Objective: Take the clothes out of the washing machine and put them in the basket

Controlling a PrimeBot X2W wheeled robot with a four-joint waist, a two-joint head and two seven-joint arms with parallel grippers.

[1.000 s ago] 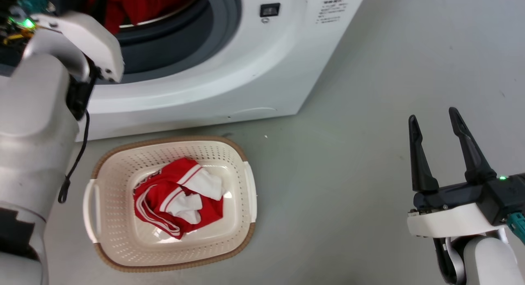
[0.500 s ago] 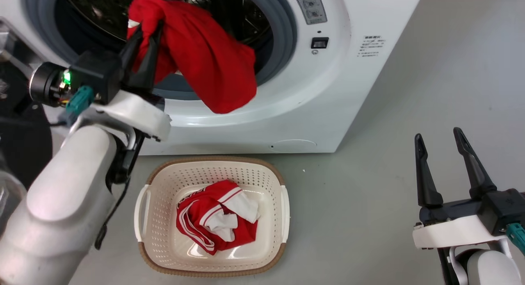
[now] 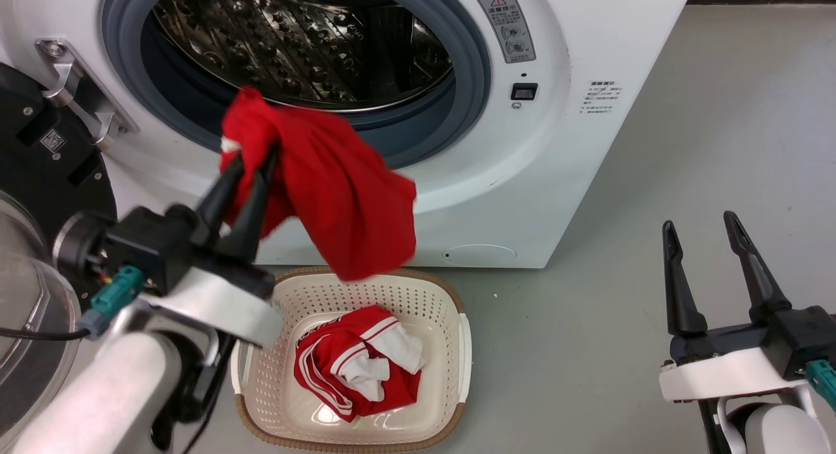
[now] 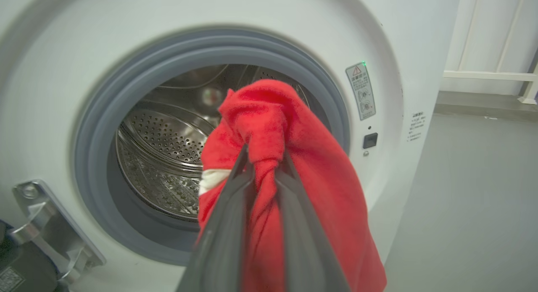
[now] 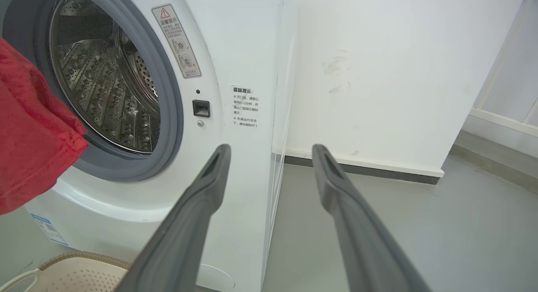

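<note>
My left gripper (image 3: 251, 157) is shut on the plain red garment (image 3: 339, 193), which hangs in front of the washing machine (image 3: 555, 147) door ring, its lower end just above the basket's back rim. The left wrist view shows the same red garment (image 4: 311, 191) bunched between the fingers (image 4: 222, 224), with the bare steel drum (image 4: 164, 166) behind. The cream basket (image 3: 450, 382) stands on the floor below the opening and holds the red-and-white garment (image 3: 356, 366). My right gripper (image 3: 699, 222) is open and holds nothing, off to the right over the floor. In the right wrist view the right gripper (image 5: 271, 151) points past the machine's corner.
The open black-framed glass door (image 3: 32, 245) stands at the far left beside my left arm. Grey floor (image 3: 653, 179) stretches to the right of the machine. A white wall (image 5: 378, 73) with a dark skirting runs behind the machine.
The left gripper has drawn the plain red garment out of the drum and up. The head camera has shifted too. The right gripper has stayed open.
</note>
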